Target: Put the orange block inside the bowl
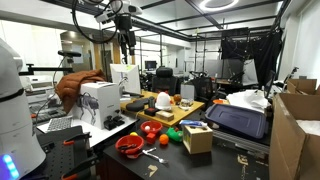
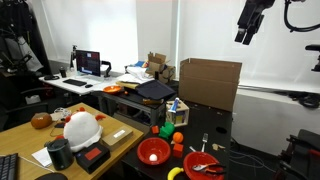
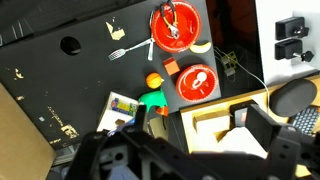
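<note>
The small orange block (image 3: 171, 68) lies on the dark table between two red bowls in the wrist view. The shallow bright red bowl (image 3: 196, 82) is right beside it and also shows in both exterior views (image 1: 150, 128) (image 2: 152, 150). My gripper (image 3: 192, 114) is open and empty. It hangs high above the table, far over the bowls, in both exterior views (image 1: 125, 40) (image 2: 247, 28). Its dark fingers fill the bottom of the wrist view.
A deeper red bowl (image 3: 172, 28) holds a pair of pliers. A fork (image 3: 125, 50), an orange ball (image 3: 153, 80) and a green toy (image 3: 152, 100) lie near the block. A wooden box (image 3: 215, 118) sits on the dark table. A cardboard box (image 1: 197, 137) stands near the table edge.
</note>
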Robot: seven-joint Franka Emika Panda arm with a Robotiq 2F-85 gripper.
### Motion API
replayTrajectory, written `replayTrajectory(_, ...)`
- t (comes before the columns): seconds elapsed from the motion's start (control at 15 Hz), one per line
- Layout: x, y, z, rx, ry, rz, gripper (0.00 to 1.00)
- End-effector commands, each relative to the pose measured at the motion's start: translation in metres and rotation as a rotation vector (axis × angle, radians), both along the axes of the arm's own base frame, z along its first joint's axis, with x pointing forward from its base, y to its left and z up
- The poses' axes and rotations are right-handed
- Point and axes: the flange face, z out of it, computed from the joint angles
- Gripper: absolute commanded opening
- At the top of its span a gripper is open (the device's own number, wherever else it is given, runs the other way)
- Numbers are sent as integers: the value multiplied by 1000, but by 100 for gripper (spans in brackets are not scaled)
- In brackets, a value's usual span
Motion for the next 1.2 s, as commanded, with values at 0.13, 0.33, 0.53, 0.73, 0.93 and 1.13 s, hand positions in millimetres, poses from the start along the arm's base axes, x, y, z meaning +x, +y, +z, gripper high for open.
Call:
replayTrajectory(0.13,2,1,-3,-11,2,1,100)
replayTrajectory(0.33,11,8,-26,-26,31,9,100)
replayTrajectory(0.53,24,15,-64,-41,80,11,100)
replayTrajectory(0.73,41,26,-111,-64,119,15,100)
replayTrajectory(0.93,62,41,-158,-62,155,28,100)
replayTrajectory(1.13,77,55,-213,-64,209,21,100)
